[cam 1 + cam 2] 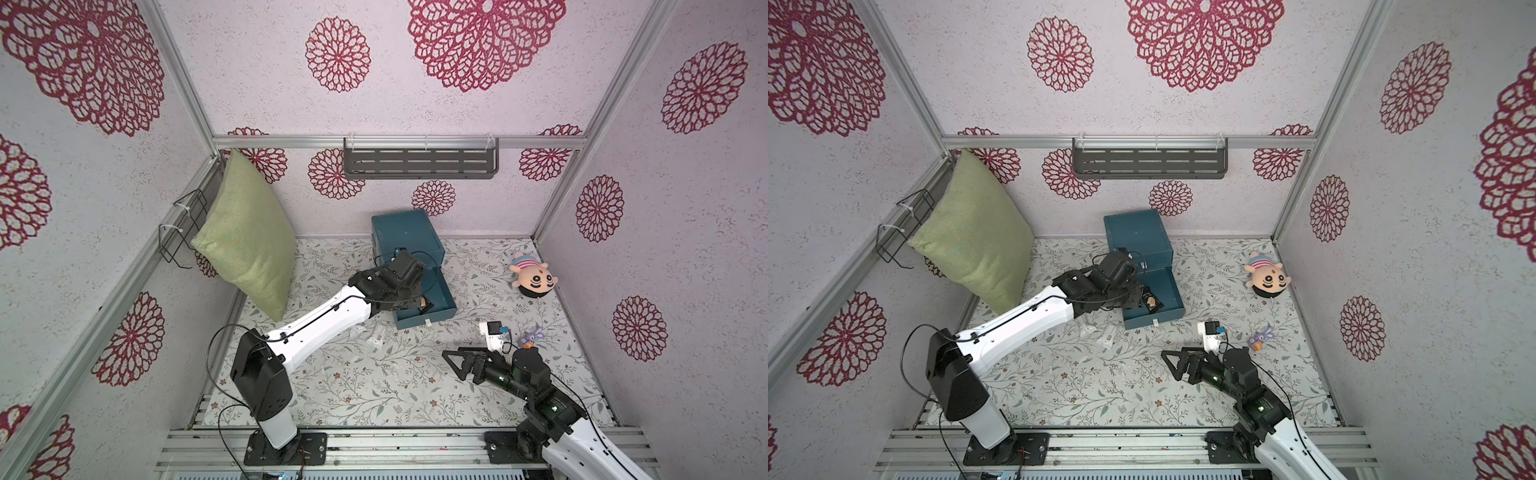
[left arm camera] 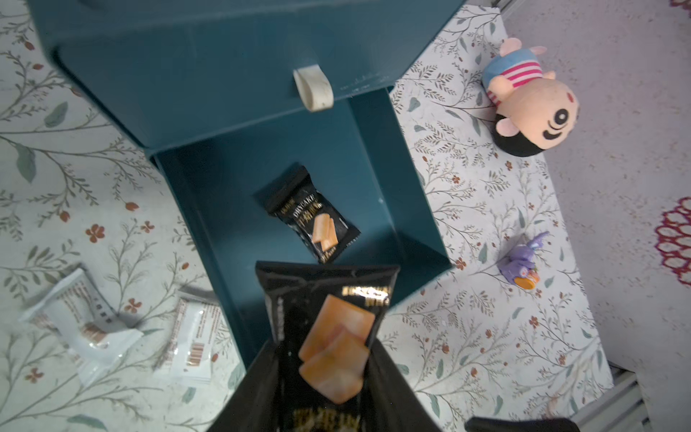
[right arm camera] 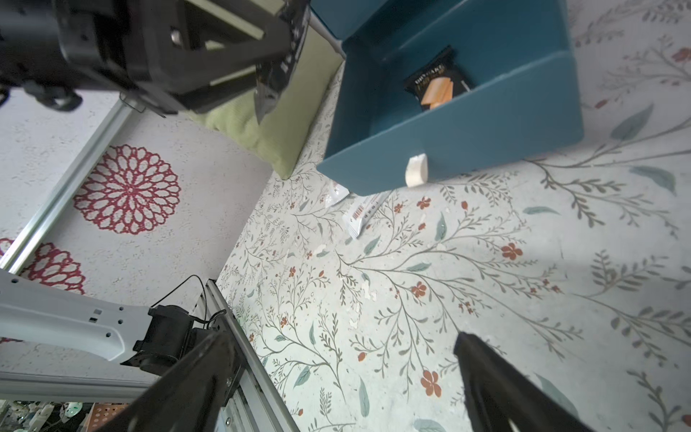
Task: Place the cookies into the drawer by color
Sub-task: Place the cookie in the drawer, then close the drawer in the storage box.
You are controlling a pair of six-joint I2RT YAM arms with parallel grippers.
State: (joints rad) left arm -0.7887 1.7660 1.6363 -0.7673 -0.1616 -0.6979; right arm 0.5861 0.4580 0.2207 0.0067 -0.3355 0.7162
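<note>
Both top views — left gripper (image 1: 1138,297) mid-frame over the open bottom drawer (image 1: 1167,316); right gripper (image 1: 459,365) lower right of centre, jaws spread wide, empty. Left wrist: held black cookie packet (image 2: 329,329) bottom centre, pinched between part-closed jaws above the drawer's front end; second black packet (image 2: 308,215) flat on the drawer floor mid-frame, whitish packets (image 2: 80,325) on the mat (image 2: 486,336) lower left. Right wrist — nothing between the wide jaws at bottom edge.

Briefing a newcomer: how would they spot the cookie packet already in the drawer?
Find the teal chest of drawers by the back wall; its bottom drawer is open. The black packet lies alone on that drawer's floor, unlike the whitish packets on the mat or the black one in the left gripper.
</note>
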